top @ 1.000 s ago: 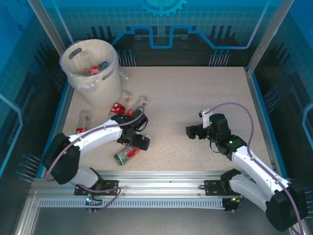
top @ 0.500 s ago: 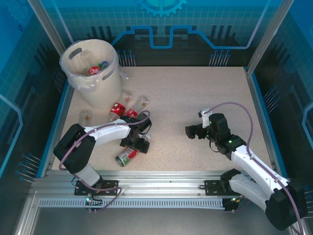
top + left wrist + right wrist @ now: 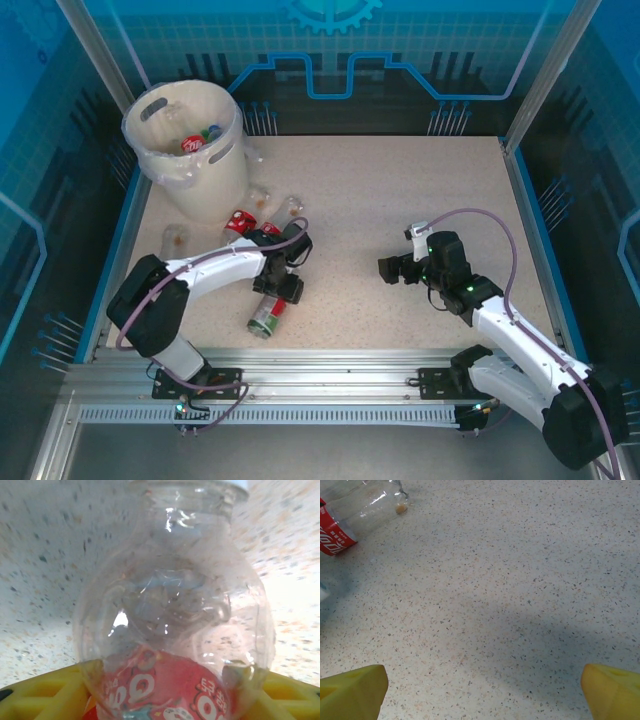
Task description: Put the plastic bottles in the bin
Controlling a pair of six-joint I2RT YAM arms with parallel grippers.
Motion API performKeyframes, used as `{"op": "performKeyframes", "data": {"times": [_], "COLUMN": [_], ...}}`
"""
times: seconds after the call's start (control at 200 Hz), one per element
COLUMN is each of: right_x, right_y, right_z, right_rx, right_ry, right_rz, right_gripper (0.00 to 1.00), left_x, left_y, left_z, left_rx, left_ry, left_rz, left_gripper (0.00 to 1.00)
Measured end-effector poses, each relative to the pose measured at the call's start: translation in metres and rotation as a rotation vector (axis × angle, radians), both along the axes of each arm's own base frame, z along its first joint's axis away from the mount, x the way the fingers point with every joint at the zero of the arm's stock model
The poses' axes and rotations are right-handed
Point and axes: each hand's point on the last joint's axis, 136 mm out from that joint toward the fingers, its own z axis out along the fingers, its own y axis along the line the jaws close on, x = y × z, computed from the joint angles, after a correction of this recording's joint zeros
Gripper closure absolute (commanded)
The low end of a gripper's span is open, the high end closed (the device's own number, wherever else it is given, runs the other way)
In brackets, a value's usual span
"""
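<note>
Within left pincer point(image 3: 165, 692), red-labelled bottle point(image 3: 170, 610).

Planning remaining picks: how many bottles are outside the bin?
4: one bottle in the left gripper, three clear with red labels by the bin. Arm may hide more.

The bin point(image 3: 212, 190) is a big round cream-white bucket with a clear liner, and it stands upright at the far left corner. Inside it I see a few bottles, one red-labelled bottle point(image 3: 192, 145) on top. Near its front a group of clear bottles point(image 3: 262, 198) lies on the table, some with red labels. A green-and-red bottle point(image 3: 265, 316) lies on its side nearer to my bases. In my left wrist view a dented clear bottle point(image 3: 170, 630) with a red label is very close, its neck pointing away.
</note>
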Motion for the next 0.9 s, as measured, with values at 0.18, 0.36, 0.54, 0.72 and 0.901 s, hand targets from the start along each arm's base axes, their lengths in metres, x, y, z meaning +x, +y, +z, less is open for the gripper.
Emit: {"op": "performKeyframes", "data": {"times": [0.18,0.36,0.54,0.72,0.901], "right_x": [-0.001,-0.002,-0.007,-0.011,-0.014], "right_y": [0.000,-0.001,-0.003,-0.005,-0.006], "right_z": [0.004,0.013,0.024,0.026,0.031], "right_rx": [0.004,0.017,0.032,0.034,0.045], "right_ry": [-0.012,-0.043,-0.070,-0.073,-0.083], "right_rz": [0.001,0.000,-0.001,-0.002,-0.006], "right_gripper": [0.00,0.00,0.00,0.00,0.00], "left_x": [0.038,0.105,0.159,0.192,0.212], "left_y": [-0.024,-0.018,0.032,0.079,0.137], "left_z": [0.074,0.189,0.281,0.337,0.394], "left_rx": [-0.118,-0.263,-0.332,-0.376,-0.456], "left_ry": [-0.171,-0.461,-0.745,-0.985,-1.213], "left_rz": [-0.038,0.009,0.139,0.261,0.447], "left_gripper": [0.44,0.57,0.64,0.77,0.73]}}
